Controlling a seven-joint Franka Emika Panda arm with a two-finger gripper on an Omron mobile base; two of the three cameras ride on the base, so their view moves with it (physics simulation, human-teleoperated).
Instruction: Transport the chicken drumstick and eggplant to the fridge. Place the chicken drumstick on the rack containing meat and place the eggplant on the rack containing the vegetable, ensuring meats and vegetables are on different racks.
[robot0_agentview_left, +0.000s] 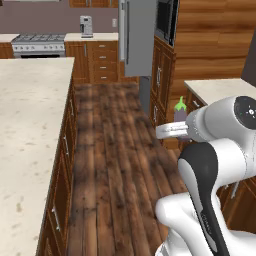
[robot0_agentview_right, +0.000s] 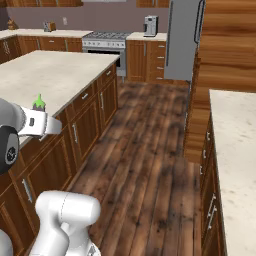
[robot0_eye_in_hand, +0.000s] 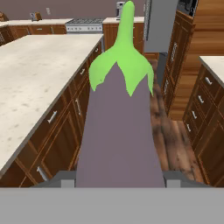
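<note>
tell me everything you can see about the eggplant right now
The eggplant is a smooth, matte, dark purple-grey body topped by a bright green leafy cap and a long curved stem. It sits in the hand, stem end pointing away from it toward the fridge. In the left base view its green tip pokes up above the hand, against the wooden cabinets by the fridge.

The eggplant (robot0_eye_in_hand: 117, 131) has a smooth, matt purple-grey skin and a bright green cap. The fridge (robot0_agentview_left: 136, 35) looks like brushed grey metal. The counter (robot0_agentview_right: 45, 75) is pale speckled stone, faintly mottled. The cabinets (robot0_eye_in_hand: 65, 135) and the floor (robot0_agentview_left: 120, 165) show dark, grained wood; the arm (robot0_agentview_left: 210, 165) is glossy white plastic.
</note>
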